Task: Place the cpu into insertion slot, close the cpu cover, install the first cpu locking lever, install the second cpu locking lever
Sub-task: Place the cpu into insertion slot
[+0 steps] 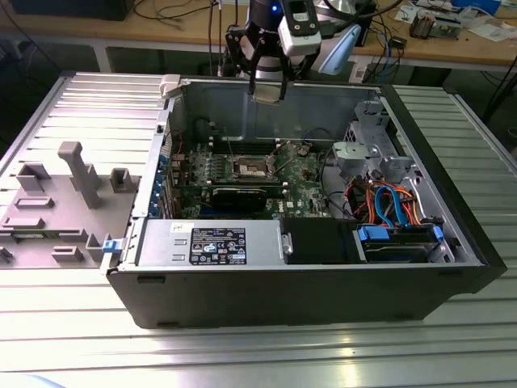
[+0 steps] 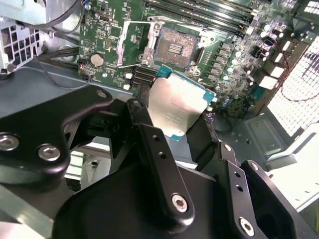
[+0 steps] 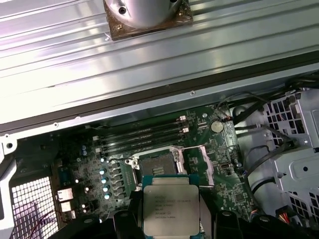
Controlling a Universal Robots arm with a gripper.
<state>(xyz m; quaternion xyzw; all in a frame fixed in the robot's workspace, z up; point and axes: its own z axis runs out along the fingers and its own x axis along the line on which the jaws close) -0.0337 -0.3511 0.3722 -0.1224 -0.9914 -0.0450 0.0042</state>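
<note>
cpu [image 3: 171, 209] is clamped in gripper [image 3: 171, 223], jaws closed to chip width on two opposite sides. Silver lid faces the wrist cams. Green rim, near-square, no clear long axis. Fingers [image 2: 135, 112] hide its side edges. Exterior view: cpu at 12 o'clock of bare socket [image 1: 254, 168], hanging clear of board [image 1: 305, 174]. Cover [image 2: 133, 45] lies open beside socket.

In the exterior view the arm [image 1: 262, 32] is cut off at the frame's upper middle edge, and the socket [image 1: 250, 167] at centre is too small to make out. The picture's edge crops the cpu [image 3: 171, 209] in the first wrist view; the gripper [image 2: 173, 115] hides its flanks in the second wrist view
</note>
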